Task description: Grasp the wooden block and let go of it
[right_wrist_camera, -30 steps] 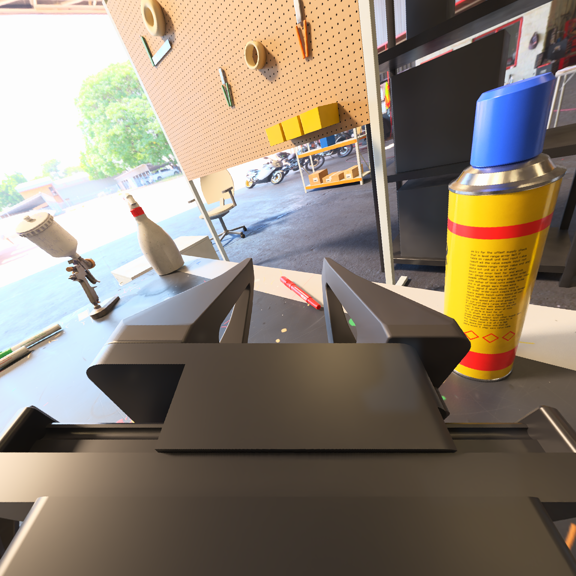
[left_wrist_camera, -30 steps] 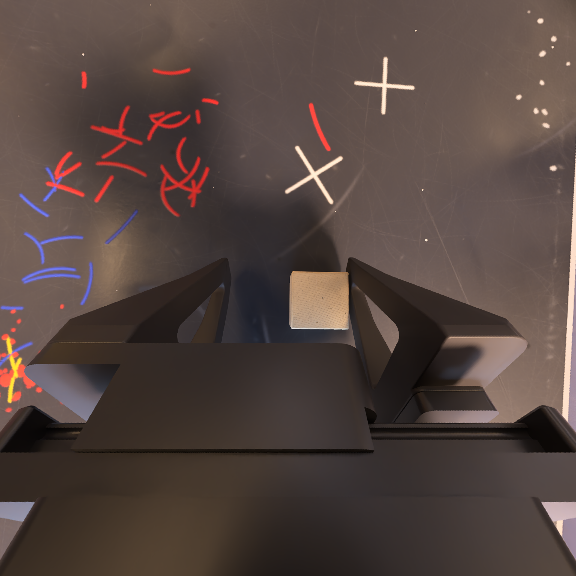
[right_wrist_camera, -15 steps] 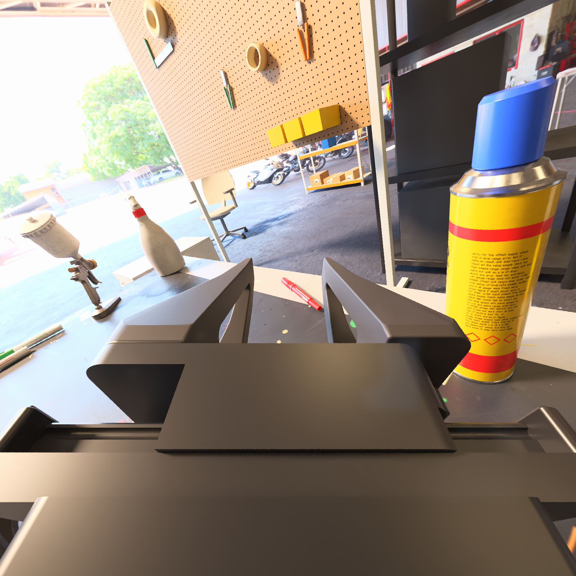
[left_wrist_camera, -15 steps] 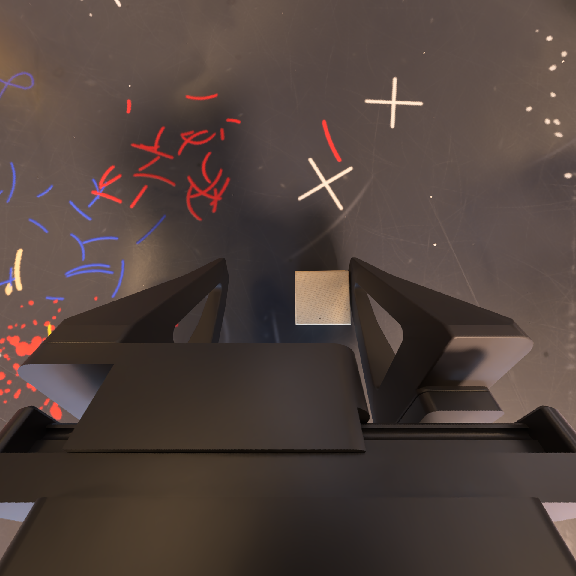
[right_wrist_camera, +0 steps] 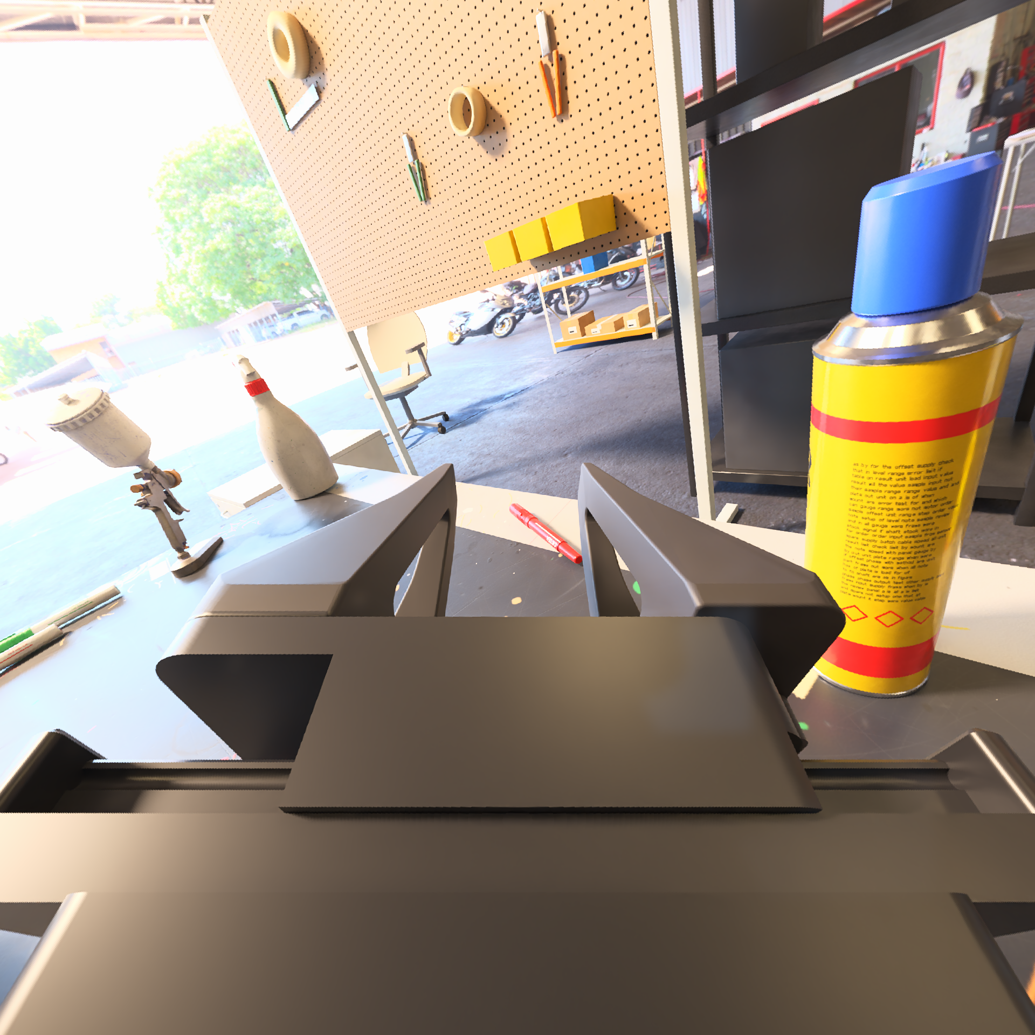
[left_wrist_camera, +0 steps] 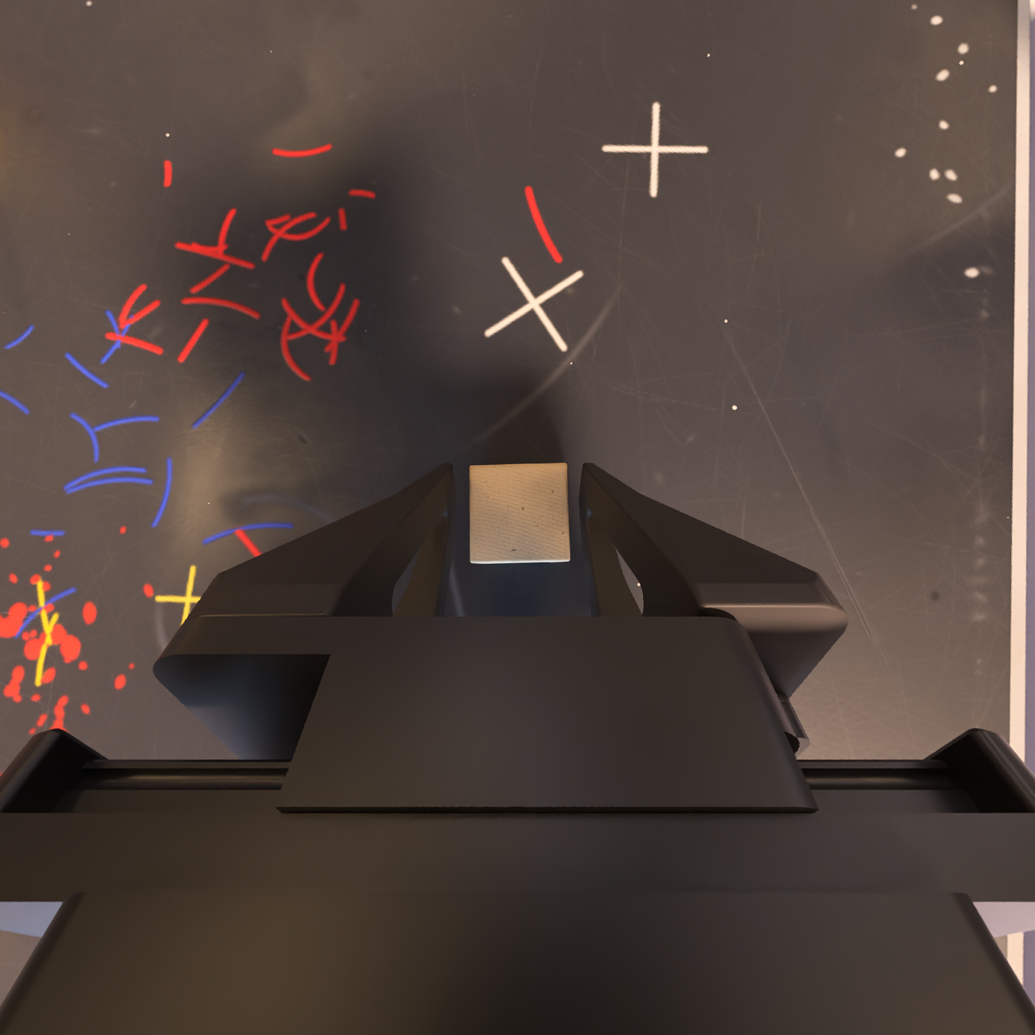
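Note:
The wooden block [left_wrist_camera: 519, 512] is a small pale cube in the left wrist view, resting over the dark scratched mat [left_wrist_camera: 784, 364]. My left gripper [left_wrist_camera: 516, 467] points down at the mat and its two black fingers are close to the block's left and right sides, with the block centred between them. My right gripper [right_wrist_camera: 516, 467] is open and empty. It is held level above the table and pointing toward the workshop. The block does not show in the right wrist view.
The mat has red, blue, yellow and white paint marks, and its right edge [left_wrist_camera: 1015, 392] meets a pale table border. Near the right gripper stand a yellow spray can [right_wrist_camera: 896, 504], a red marker [right_wrist_camera: 546, 534], a white bottle [right_wrist_camera: 291, 448] and a spray gun [right_wrist_camera: 140, 465]. A pegboard [right_wrist_camera: 448, 168] stands behind.
My left gripper's fingers have closed from wide apart to near the block, which now sits centred instead of against the right finger. The right gripper has hardly moved.

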Robot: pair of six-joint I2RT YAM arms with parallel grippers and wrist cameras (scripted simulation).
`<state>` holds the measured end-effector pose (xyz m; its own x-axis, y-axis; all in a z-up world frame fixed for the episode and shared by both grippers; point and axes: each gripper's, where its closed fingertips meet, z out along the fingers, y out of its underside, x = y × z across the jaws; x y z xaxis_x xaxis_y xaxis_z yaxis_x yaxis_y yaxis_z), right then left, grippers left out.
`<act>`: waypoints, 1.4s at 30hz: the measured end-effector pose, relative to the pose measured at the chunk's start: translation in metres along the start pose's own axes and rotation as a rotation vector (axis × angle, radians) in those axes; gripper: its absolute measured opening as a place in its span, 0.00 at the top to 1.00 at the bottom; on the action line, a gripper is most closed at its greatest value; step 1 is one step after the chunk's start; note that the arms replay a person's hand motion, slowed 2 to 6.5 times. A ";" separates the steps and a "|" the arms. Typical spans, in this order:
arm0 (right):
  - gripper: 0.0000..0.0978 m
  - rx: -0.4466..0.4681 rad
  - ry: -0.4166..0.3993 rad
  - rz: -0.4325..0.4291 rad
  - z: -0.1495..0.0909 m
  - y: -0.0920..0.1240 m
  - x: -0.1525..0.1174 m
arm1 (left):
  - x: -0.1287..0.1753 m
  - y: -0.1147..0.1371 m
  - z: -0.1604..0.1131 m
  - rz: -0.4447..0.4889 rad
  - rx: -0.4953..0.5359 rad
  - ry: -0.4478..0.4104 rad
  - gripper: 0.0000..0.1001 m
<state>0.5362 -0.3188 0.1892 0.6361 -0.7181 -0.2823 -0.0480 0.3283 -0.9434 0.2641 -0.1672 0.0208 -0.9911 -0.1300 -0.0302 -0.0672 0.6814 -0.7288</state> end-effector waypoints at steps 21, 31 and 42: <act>0.62 -0.009 0.005 0.014 0.000 0.003 0.002 | 0.003 0.002 0.003 -0.005 -0.023 0.013 0.72; 0.62 -0.017 0.010 0.017 0.000 0.005 0.004 | 0.004 0.002 0.004 -0.012 -0.024 0.018 0.72; 0.62 -0.019 0.011 0.019 0.001 0.006 0.004 | 0.004 0.001 0.004 -0.014 -0.023 0.021 0.72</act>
<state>0.5390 -0.3197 0.1828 0.6262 -0.7189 -0.3016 -0.0743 0.3301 -0.9410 0.2604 -0.1696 0.0168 -0.9922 -0.1246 -0.0059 -0.0832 0.6963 -0.7129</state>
